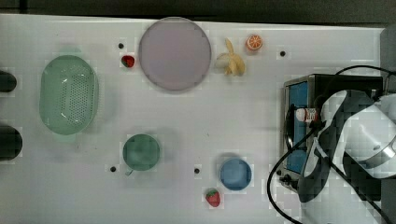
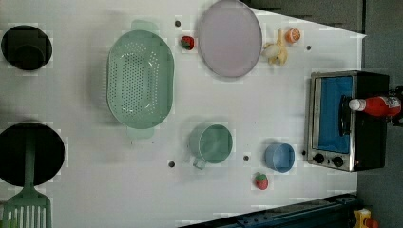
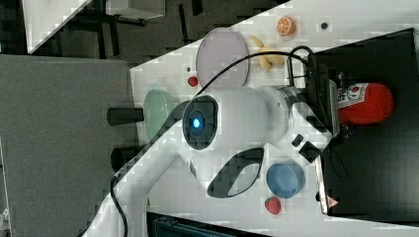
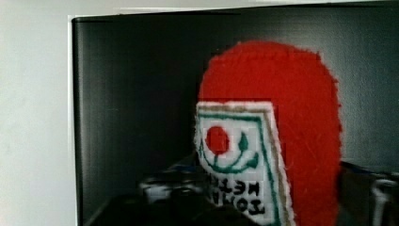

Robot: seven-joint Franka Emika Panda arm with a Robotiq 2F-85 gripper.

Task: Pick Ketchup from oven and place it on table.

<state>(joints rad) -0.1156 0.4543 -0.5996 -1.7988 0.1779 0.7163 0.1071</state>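
Lighting: bright, even overhead; your table (image 1: 187, 196) near washed out, soft faint shadows under items. Quality: blocky compression throughout; wrist view blurred, ketchup (image 4: 282, 141) soft-edged.

The robot arm (image 3: 237, 123) wears glossy white rounded shells with dark grey-black panels at its joints. A round black cap on one joint carries a glowing blue light (image 3: 197, 122). Black cables (image 1: 280, 182) loop along the links.

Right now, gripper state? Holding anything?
Gripper: at the slim red plastic ketchup bottle lying on top of the black box-shaped toaster oven; whether it is open, closed or gripping cannot be told.
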